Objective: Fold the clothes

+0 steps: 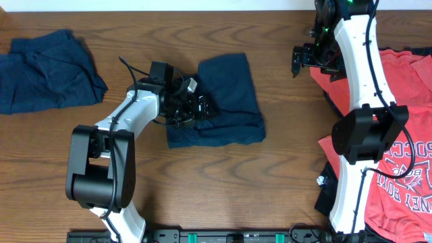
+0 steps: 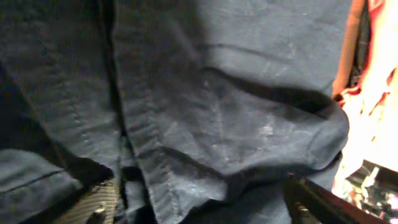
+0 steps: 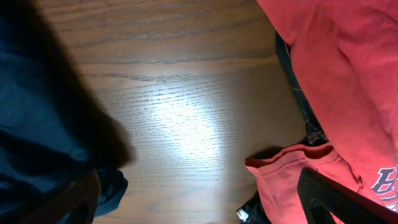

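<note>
1. Navy shirt [image 1: 229, 98]: laid at mid-surface [image 1: 270, 175] and folded to a rough rectangle with uneven edges. A soft bulge is seen in the left wrist view.
2. Second navy shirt [image 1: 47, 71]: left crumpled at the far-left corner, well apart from the first.
3. Red shirts [image 1: 412, 74]: heaped at the right edge, partly hidden by the right arm. White-and-dark lettering is shown on the nearest one.
4. Left gripper [image 1: 200, 106]: set on the navy shirt's middle. Its fingers [image 2: 93, 202] are seen spread wide over the cloth, and no pinch is seen.
5. Right gripper [image 1: 298, 61]: held above bare surface between the navy shirt and the red shirts. Its jaws are spread fully and nothing is carried.
6. Handling, as judged: the cloth is taken to be light, limp cotton. No shape is kept once it is lifted, and sagging and dragging on the wood are to be expected. Stacked layers are likely to be slid apart if only the top one is caught.
7. Hold, as judged: the stitched hem [image 2: 134, 93] or a corner is preferred, since doubled cloth gives a thicker bite there. All layers at the edge are best pinched together. Mid-panel grabs are best avoided, as bunching is caused.
</note>
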Tool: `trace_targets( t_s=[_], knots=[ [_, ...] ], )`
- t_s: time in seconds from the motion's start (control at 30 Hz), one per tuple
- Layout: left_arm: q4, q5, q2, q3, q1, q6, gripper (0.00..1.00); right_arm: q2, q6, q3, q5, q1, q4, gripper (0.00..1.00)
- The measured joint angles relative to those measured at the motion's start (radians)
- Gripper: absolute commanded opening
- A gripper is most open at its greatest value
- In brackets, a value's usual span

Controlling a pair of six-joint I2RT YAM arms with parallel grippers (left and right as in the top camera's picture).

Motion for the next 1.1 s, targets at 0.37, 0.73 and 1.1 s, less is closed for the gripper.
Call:
trace_targets(
  t_s=[0.37,0.73,1.1],
  knots=[
    [0.028,0.043,0.071,0.006,0.013,-0.03,0.73,0.0,0.0,0.0,-0.001,0.0,0.0,0.99],
    [0.085,0.064,0.148,-0.001,0.012,-0.055,0.06,0.0,0.0,0.0,-0.003,0.0,0.0,0.99],
    [0.099,0.018,0.108,-0.001,0.005,-0.064,0.49,0.0,-0.039,-0.001,-0.064,0.0,0.003,0.99]
  ],
)
